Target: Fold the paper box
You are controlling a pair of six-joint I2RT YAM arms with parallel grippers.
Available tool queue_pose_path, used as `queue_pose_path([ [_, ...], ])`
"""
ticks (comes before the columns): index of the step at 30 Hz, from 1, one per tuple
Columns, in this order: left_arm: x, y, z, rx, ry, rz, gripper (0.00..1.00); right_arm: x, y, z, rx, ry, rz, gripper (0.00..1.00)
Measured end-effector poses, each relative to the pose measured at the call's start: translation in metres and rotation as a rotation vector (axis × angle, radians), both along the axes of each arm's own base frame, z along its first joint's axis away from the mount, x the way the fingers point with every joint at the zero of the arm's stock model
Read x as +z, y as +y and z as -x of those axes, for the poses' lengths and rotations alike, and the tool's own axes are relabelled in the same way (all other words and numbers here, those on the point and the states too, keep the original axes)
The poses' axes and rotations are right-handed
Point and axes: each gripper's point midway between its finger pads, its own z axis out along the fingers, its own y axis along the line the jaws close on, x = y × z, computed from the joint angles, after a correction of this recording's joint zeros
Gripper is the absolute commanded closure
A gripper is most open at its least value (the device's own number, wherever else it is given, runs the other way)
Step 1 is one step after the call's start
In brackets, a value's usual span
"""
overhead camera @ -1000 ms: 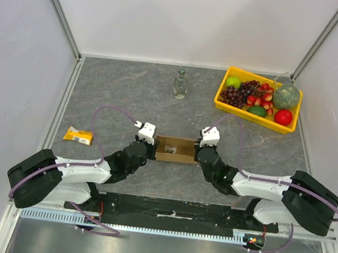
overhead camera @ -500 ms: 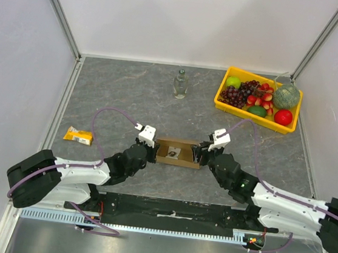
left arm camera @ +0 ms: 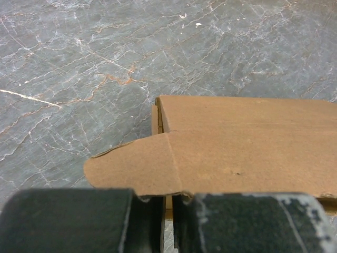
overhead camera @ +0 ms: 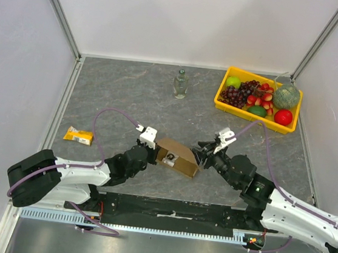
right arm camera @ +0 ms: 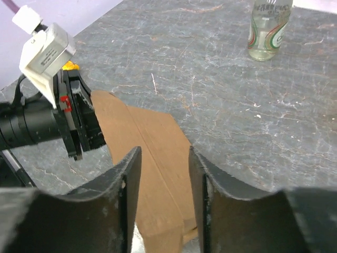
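Note:
The paper box [overhead camera: 179,157] is brown cardboard, lying tilted on the grey table between my arms, with its open side facing up. My left gripper [overhead camera: 155,152] is shut on its left end. In the left wrist view the fingers [left arm camera: 167,203] pinch a thin cardboard wall below a rounded flap [left arm camera: 131,166]. My right gripper [overhead camera: 201,156] is open just right of the box and apart from it. In the right wrist view its jaws [right arm camera: 164,174] stand wide, with the box panel [right arm camera: 152,153] below them.
A yellow tray [overhead camera: 225,85] of fruit stands at the back right. A glass bottle [overhead camera: 180,84] stands at the back middle and also shows in the right wrist view [right arm camera: 269,26]. A yellow packet [overhead camera: 79,135] lies at the left.
My right gripper has let go of the box and moved up. The box has tilted and turned, its open top still facing up. My left gripper still holds it.

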Motion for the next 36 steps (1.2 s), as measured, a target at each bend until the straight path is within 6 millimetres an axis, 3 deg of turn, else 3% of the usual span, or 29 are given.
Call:
queue_pose_path([
  [3, 0.0, -0.002, 0.002, -0.007, -0.001, 0.0, 0.89, -0.001, 0.01, -0.008, -0.009, 0.021, 0.045, 0.67],
  [8, -0.005, 0.0, 0.007, -0.017, 0.006, -0.011, 0.87, -0.02, 0.031, -0.02, -0.012, 0.088, 0.126, 0.74],
  [13, -0.013, 0.006, 0.013, -0.021, 0.017, -0.016, 0.81, -0.051, 0.041, -0.023, -0.015, 0.158, 0.179, 0.74],
  [19, -0.012, 0.009, 0.017, -0.019, 0.022, 0.009, 0.69, -0.072, 0.054, -0.025, 0.002, 0.208, 0.2, 0.74],
  [25, -0.011, 0.009, 0.024, -0.039, 0.035, 0.035, 0.61, -0.076, 0.068, -0.027, 0.025, 0.227, 0.187, 0.74],
  [26, -0.01, 0.009, 0.026, -0.046, 0.04, 0.041, 0.51, -0.076, 0.071, -0.028, 0.03, 0.228, 0.185, 0.74],
  [28, -0.009, 0.008, 0.029, -0.06, 0.048, 0.054, 0.45, -0.076, 0.076, -0.029, 0.039, 0.229, 0.178, 0.74],
  [36, -0.007, 0.003, 0.054, -0.158, 0.122, 0.127, 0.34, -0.087, 0.081, -0.029, 0.049, 0.248, 0.194, 0.74],
])
